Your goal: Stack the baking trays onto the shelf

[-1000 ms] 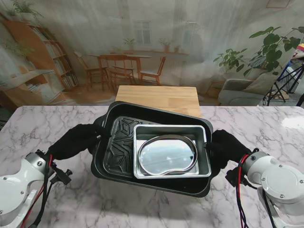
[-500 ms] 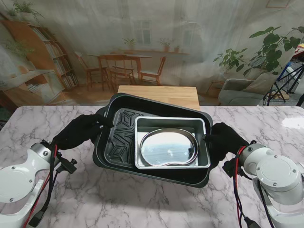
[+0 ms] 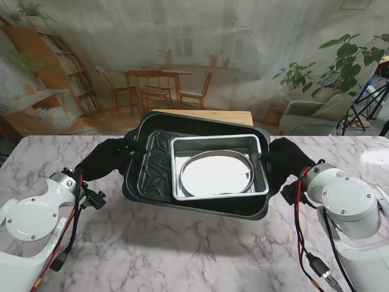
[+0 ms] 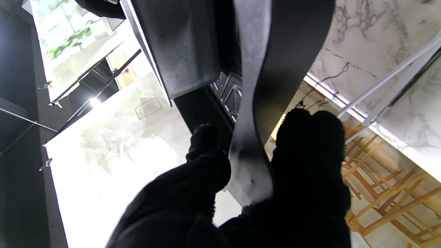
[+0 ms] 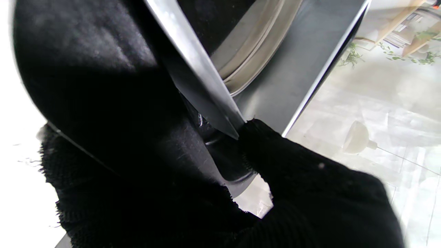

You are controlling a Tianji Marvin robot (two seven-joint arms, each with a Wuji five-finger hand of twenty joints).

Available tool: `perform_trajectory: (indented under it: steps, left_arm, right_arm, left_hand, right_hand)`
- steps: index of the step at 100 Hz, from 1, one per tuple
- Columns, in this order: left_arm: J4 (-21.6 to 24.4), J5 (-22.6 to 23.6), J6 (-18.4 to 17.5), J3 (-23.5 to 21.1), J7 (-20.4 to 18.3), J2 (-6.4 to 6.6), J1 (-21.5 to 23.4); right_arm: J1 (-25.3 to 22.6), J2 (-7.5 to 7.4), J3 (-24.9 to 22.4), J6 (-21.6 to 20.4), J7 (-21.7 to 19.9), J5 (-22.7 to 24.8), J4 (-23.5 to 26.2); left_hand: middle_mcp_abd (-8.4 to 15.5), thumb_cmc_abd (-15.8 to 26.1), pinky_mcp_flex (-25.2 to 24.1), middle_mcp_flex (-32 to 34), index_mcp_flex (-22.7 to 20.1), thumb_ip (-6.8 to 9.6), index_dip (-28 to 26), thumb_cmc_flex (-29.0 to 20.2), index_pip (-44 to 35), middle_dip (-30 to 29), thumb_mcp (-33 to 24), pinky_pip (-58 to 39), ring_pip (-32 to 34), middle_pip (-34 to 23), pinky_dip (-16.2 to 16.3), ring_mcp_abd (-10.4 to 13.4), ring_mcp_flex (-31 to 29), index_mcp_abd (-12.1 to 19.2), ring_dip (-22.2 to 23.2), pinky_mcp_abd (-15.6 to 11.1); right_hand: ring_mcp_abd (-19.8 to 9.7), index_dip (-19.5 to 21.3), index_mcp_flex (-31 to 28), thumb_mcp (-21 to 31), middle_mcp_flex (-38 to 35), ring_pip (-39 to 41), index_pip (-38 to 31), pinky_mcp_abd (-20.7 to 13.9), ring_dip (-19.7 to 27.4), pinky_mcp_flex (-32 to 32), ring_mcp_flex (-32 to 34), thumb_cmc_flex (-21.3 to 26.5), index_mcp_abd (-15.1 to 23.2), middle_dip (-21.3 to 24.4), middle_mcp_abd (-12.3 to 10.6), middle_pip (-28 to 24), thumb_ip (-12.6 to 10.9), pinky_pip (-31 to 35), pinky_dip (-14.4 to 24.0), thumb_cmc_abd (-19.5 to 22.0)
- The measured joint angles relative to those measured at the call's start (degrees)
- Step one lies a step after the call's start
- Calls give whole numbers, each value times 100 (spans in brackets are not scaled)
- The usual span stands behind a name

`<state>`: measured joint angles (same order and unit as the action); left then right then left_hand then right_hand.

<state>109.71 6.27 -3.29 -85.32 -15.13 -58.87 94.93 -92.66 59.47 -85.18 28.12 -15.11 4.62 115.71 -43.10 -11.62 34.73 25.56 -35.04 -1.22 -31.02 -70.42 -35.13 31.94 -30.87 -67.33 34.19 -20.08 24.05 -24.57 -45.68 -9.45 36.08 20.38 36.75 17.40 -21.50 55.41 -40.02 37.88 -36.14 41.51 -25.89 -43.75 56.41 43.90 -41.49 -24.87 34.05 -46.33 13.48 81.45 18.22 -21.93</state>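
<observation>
Change: since a second ago both arms have carried the stacked trays farther from me, so that the stack now covers most of the wooden shelf [image 3: 206,115], and only its far edge still shows.
Black tray: the big dark baking tray [image 3: 146,176] hangs between the two hands, off the marble bench [image 3: 182,249], with its patterned floor visible on the robot's left part.
Silver tray: a rectangular metal tray [image 3: 258,176] sits inside the black one, toward the robot's right side.
Round pan: a shallow round tin [image 3: 216,173] lies inside the silver tray, roughly at its middle.
Left hand: the black-gloved left hand [image 3: 106,159] grasps the left rim of the black tray; in the left wrist view the thumb [image 4: 206,151] is on one face of the rim and the other fingers [image 4: 310,144] on the opposite face, pinching it.
Right hand: the gloved right hand [image 3: 285,167] grips the right rim of the black tray; the right wrist view shows glove fabric wrapped on both sides of the tray's edge [image 5: 206,96].
Position: the tray stack lies level between the hands, each hand touching its own end.
</observation>
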Motion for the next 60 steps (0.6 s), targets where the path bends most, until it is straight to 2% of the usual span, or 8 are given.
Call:
perform_trajectory:
  steps: [28,60]
  left_arm:
    - [-289,74,174,223,109,-21,-269]
    - [-468,114,275,412,241,-55,-574]
  right_arm:
    - [392,62,176,32,205,-4,-226]
    - [758,105,289,89,284,-45,-498]
  left_hand:
    - [0,0,0,0,0,0,0,0,0,0,0,-5,0,0,0,-47,0,0,1,48]
    - [2,-1,0,0,0,0,0,0,0,0,0,-13,0,0,-2,-80,0,0,1,89]
  right_hand:
    - [0,0,-149,88,-9,0,-1,0,0,0,0,83,101,33,-52,0,21,1,0,-60]
    - [0,1,-196,128,-60,0,-92,0,0,0,0,88,226,37,-213,0,21,1,0,-62]
